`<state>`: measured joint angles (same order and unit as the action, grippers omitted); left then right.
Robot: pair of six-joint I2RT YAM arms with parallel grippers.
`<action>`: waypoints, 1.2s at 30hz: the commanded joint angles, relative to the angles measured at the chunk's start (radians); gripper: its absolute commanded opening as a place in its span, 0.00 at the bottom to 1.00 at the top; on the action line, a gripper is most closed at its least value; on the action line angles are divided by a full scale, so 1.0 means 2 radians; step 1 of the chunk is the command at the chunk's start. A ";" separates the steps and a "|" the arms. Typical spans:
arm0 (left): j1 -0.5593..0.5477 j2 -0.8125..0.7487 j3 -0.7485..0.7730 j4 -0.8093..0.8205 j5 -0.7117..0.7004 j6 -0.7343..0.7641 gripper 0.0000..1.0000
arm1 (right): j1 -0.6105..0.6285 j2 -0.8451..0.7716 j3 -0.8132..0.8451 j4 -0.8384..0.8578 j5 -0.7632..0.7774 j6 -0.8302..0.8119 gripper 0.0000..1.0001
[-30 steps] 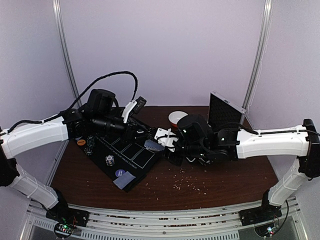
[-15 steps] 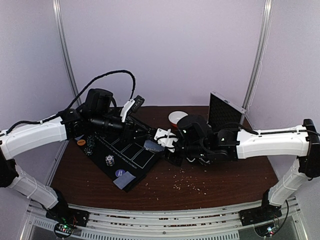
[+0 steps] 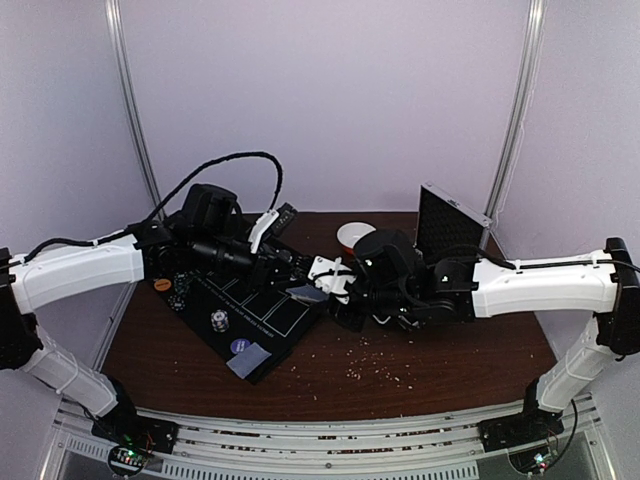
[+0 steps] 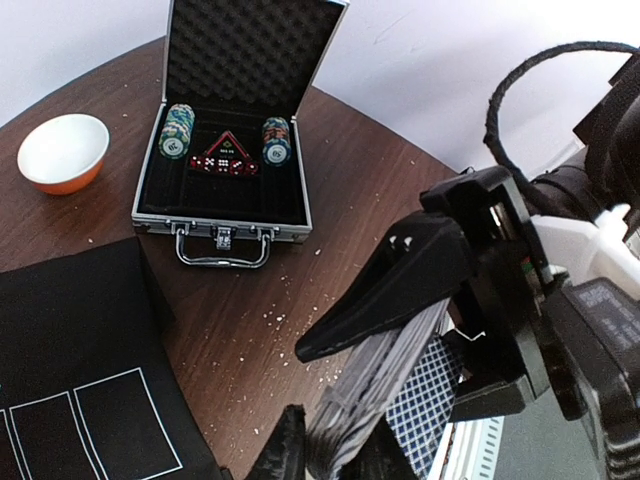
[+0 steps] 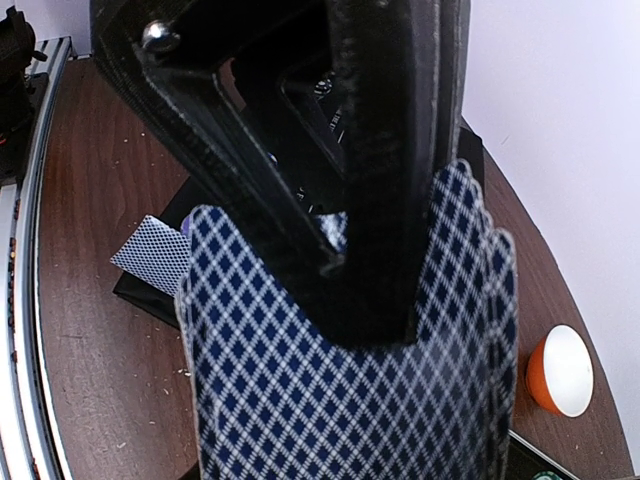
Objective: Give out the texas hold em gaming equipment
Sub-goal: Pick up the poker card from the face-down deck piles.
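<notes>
Right gripper (image 5: 365,300): its jaws are clamped on the deck of cards (image 5: 350,420), one finger on each face.
Deck of cards: it sits in that grip with its grey-blue diamond backs toward the right wrist camera. The cards are fanned unevenly and reach out past the fingertips.
Left gripper (image 4: 330,455): it is tip to tip with the right gripper. Its fingers (image 4: 285,450) stand on either side of the deck's free edge, with cards between them. Whether they press on the cards cannot be told.
Black mat (image 3: 255,310): it lies just below the two grippers and to their left, and has white-outlined boxes printed on it.
Chip stack (image 3: 218,321): it stands on the mat, on the near side of the left gripper.
Purple disc (image 3: 240,345): it lies on the mat's near corner, farther from the left gripper than the chip stack.
Single card (image 3: 252,358): it lies face down, just beside the purple disc.
Orange disc (image 3: 162,285): it lies by the mat's left edge, well to the left of the left gripper.
Crumbs (image 3: 380,365): they are scattered on the table (image 3: 450,360), on the near side of the right gripper.
White bowl (image 4: 65,150): it sits beyond both grippers and is orange outside.
Silver case (image 4: 180,222): it sits beyond the right gripper with its lid standing open.
Case chips (image 4: 178,130): two stacks stand in the case, farthest from the grippers, with red dice (image 4: 222,160) between them.
</notes>
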<state>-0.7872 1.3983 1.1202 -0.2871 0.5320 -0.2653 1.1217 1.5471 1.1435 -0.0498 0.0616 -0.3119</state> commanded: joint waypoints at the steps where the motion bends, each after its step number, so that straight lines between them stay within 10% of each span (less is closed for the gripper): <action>1: 0.003 -0.016 0.010 -0.011 -0.030 0.011 0.16 | 0.002 -0.002 0.002 0.012 0.008 -0.002 0.43; 17: 0.003 -0.037 0.015 -0.024 -0.027 0.020 0.31 | 0.001 0.001 0.002 0.012 0.012 -0.002 0.43; 36: 0.004 -0.052 0.019 -0.033 -0.021 0.016 0.00 | -0.004 0.000 -0.005 0.013 0.020 0.001 0.43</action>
<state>-0.7864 1.3163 1.1244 -0.3546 0.4976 -0.2352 1.1202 1.5490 1.1404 -0.0353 0.0788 -0.3149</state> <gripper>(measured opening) 0.010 0.434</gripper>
